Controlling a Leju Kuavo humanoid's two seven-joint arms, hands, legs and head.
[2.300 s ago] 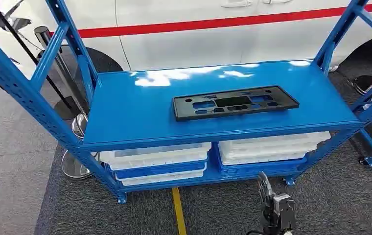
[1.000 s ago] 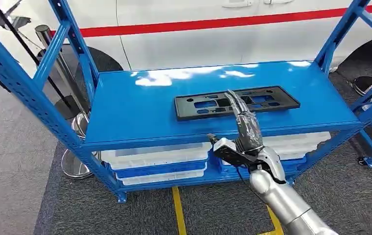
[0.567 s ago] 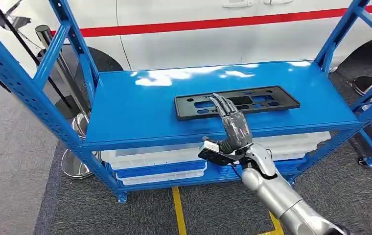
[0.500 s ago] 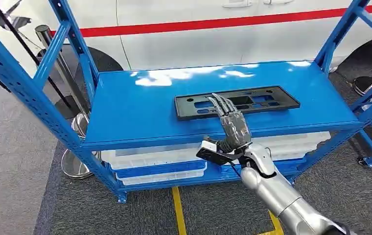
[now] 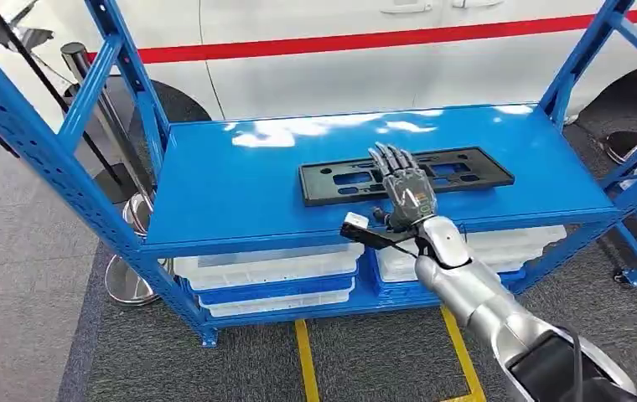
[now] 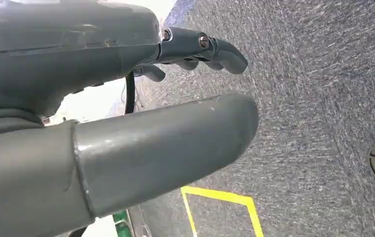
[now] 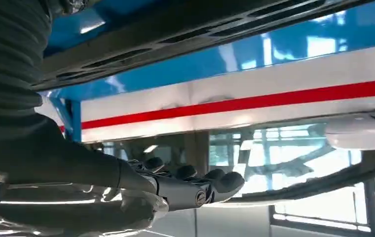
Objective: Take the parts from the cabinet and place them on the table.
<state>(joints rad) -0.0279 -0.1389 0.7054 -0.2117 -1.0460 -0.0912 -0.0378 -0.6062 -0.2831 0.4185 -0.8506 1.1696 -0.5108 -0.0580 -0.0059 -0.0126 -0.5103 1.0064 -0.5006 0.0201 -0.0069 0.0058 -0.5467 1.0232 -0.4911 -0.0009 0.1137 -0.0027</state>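
Note:
A flat black plastic part [image 5: 466,172] with several cut-outs lies across the middle of the blue shelf [image 5: 231,193]. My right hand [image 5: 403,191] hovers over the part's middle with its back up and its fingers spread forward, holding nothing. Whether the fingertips touch the part is unclear. In the right wrist view the part [image 7: 175,29] runs as a dark strip, with the right hand [image 7: 175,190] stretched out flat. My left hand [image 6: 126,98] hangs over grey carpet, thumb and fingers extended and nothing in it.
Blue rack uprights [image 5: 118,67] stand at the shelf's corners. White bins [image 5: 265,268] sit on the lower level. A white vehicle with a red stripe [image 5: 340,40] stands behind. A chrome post base [image 5: 126,280] is at the left, yellow floor tape [image 5: 305,360] in front.
My right arm rose from low in front of the rack and reached forward. The hand has since shifted a little to the right and flattened over the black part.

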